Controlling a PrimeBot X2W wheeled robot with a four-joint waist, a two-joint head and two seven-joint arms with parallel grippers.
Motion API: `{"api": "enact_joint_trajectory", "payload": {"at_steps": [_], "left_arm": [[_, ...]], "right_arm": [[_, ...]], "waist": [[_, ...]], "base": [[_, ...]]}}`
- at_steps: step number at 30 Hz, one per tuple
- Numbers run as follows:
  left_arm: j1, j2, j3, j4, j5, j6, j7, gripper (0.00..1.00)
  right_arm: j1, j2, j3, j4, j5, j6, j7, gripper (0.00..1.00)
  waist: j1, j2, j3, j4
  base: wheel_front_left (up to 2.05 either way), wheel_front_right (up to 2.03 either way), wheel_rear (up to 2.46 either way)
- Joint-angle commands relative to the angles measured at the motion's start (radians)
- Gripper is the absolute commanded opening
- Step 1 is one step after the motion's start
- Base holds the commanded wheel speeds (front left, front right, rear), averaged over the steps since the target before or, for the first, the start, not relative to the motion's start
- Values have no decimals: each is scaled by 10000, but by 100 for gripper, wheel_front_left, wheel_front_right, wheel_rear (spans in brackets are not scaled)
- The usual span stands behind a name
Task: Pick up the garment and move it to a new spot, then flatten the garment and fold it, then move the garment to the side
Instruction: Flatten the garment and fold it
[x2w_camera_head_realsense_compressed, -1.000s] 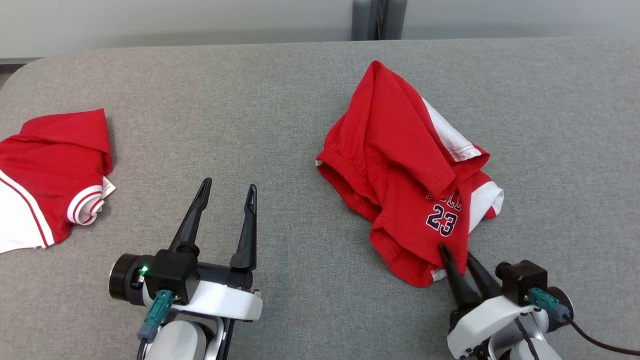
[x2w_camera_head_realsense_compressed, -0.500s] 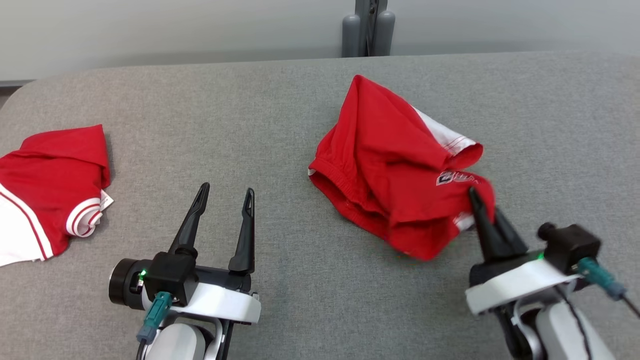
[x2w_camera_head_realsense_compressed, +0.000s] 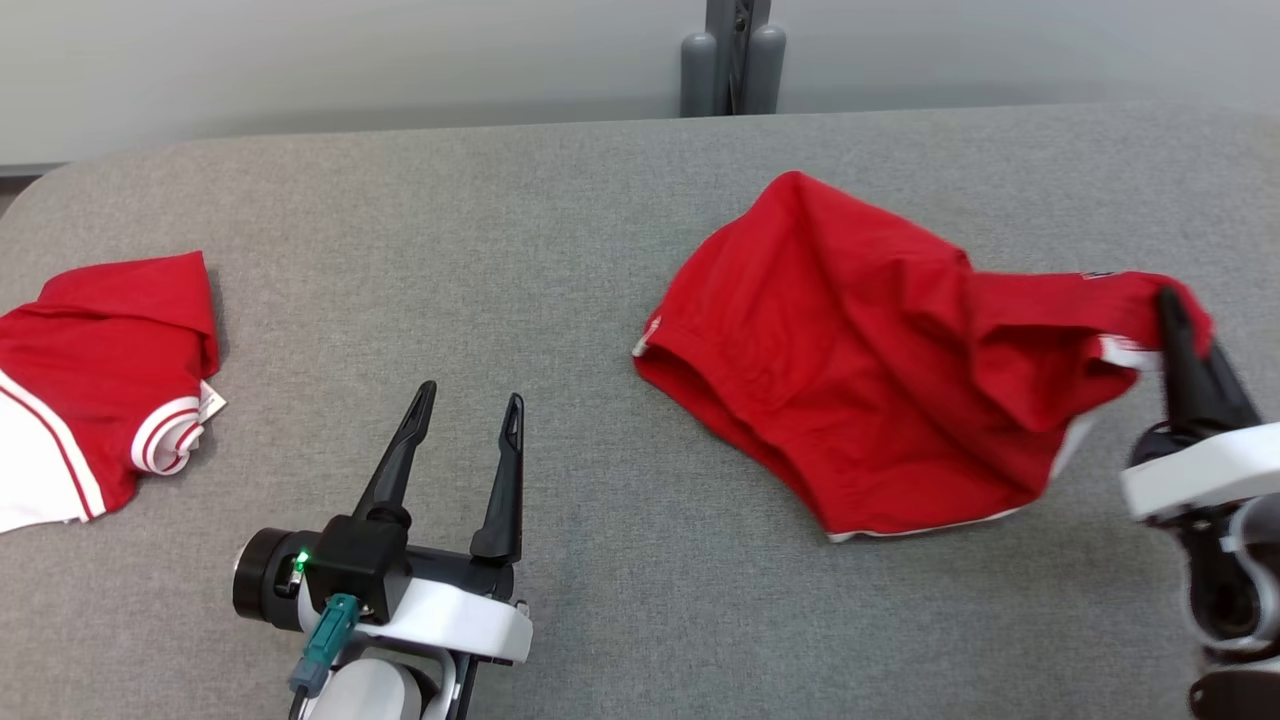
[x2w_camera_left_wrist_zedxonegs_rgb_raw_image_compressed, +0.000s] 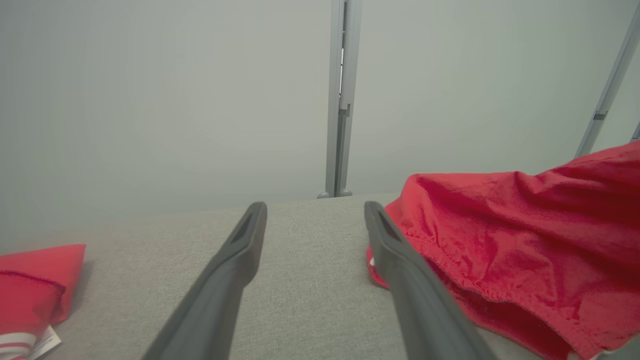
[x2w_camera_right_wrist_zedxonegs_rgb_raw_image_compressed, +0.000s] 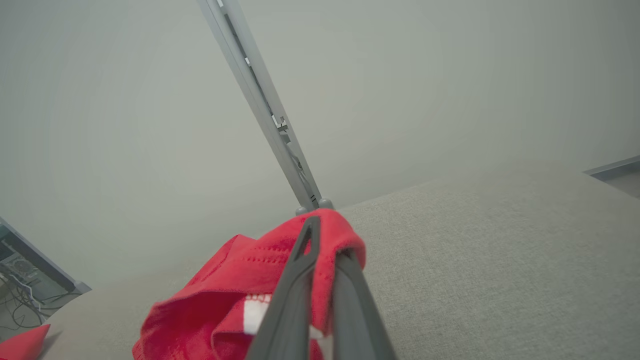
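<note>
A red garment (x2w_camera_head_realsense_compressed: 860, 380) with white trim lies stretched across the right half of the grey table (x2w_camera_head_realsense_compressed: 560, 220). Its right edge is lifted off the surface, pinched by my right gripper (x2w_camera_head_realsense_compressed: 1180, 325), which is shut on the cloth. In the right wrist view the red fabric (x2w_camera_right_wrist_zedxonegs_rgb_raw_image_compressed: 240, 295) wraps over the closed fingertips of the right gripper (x2w_camera_right_wrist_zedxonegs_rgb_raw_image_compressed: 327, 240). My left gripper (x2w_camera_head_realsense_compressed: 470, 410) stands open near the table's front, left of the garment and clear of it. In the left wrist view the garment's hem (x2w_camera_left_wrist_zedxonegs_rgb_raw_image_compressed: 500, 255) lies just right of the open left gripper (x2w_camera_left_wrist_zedxonegs_rgb_raw_image_compressed: 315, 215).
A second red and white garment (x2w_camera_head_realsense_compressed: 100, 370) lies bunched at the table's left edge. A grey post (x2w_camera_head_realsense_compressed: 732, 55) stands behind the table's far edge against a pale wall. Bare grey cloth spans the middle between the two garments.
My right gripper closed on the garment's near corner and pulled it up and to the right, spreading the crumpled heap out. The left gripper stayed open in place. The camera shifted slightly.
</note>
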Motion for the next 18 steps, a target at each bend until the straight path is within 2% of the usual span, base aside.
{"api": "enact_joint_trajectory", "payload": {"at_steps": [1,6,7,9,18], "left_arm": [[-125,38,0,14,-22,-42,-17,100],[-218,36,-34,84,-18,-66,-17,100],[-228,36,-50,105,-12,-80,-17,100],[-290,36,-84,132,-1,-86,-17,100],[-535,35,-88,225,50,-77,-17,100]], "right_arm": [[-185,-6,-414,209,174,20,264,0],[-858,140,-2150,1574,622,20,1305,0],[-1022,154,-2458,1880,612,21,1453,9],[-1365,166,-3009,2510,401,20,1707,100],[-2845,-129,-4666,4399,-761,21,1108,100]], "waist": [[0,-1,77,74],[0,-1,314,221],[0,-1,364,248],[0,-1,476,300],[0,-1,840,387]], "base": [[0,0,0],[0,0,0],[0,0,0],[0,0,0],[0,0,0]]}}
